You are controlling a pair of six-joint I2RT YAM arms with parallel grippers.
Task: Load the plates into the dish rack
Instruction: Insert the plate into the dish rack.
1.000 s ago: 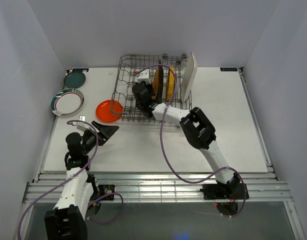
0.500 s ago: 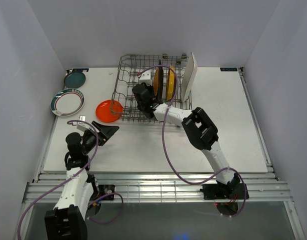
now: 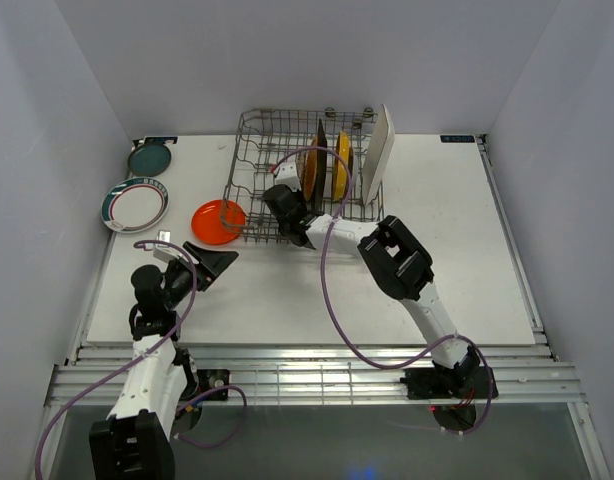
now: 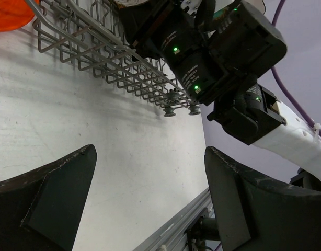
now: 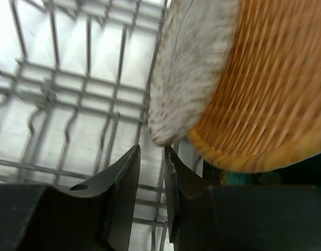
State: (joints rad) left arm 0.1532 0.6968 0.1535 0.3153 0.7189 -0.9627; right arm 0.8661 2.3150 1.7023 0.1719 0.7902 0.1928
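Right gripper (image 5: 151, 150) first: it sits low inside the dish rack (image 3: 249, 140), jaws pulled in to a thin slit. Only rack wire shows through that slit, so nothing is pinched. The bottom rim of the speckled grey plate (image 5: 192, 68) hangs right at the fingertips, at their 12 o'clock. Whether it brushes them is too close to call.

Just behind that plate, at its 3 o'clock in the wrist view, stands the wood-tone plate (image 5: 265, 89), and the two overlap.

Over to the left gripper (image 4: 150, 150): jaws spread wide and empty, hanging over bare table (image 3: 457, 240) towards 8 o'clock of the rack and well apart from it.

Now the rack itself, at 12 o'clock on the table. Plates stand on edge in its right half. From above, the yellow plate (image 3: 343, 165) is upright beside the brown one. The white rectangle plate (image 3: 378, 152) leans at the 3 o'clock end, its top edge above the rack's rim. The rack's left half shows only wire and tines.

Three plates lie flat outside. The orange plate (image 3: 215, 221) is tucked against the rack's 8 o'clock corner. The white plate with teal rim (image 3: 135, 205) sits at the table's 9 o'clock edge. The teal plate (image 3: 149, 158) is at the 10 o'clock corner.

From 3 to 5 o'clock the table is open white surface.
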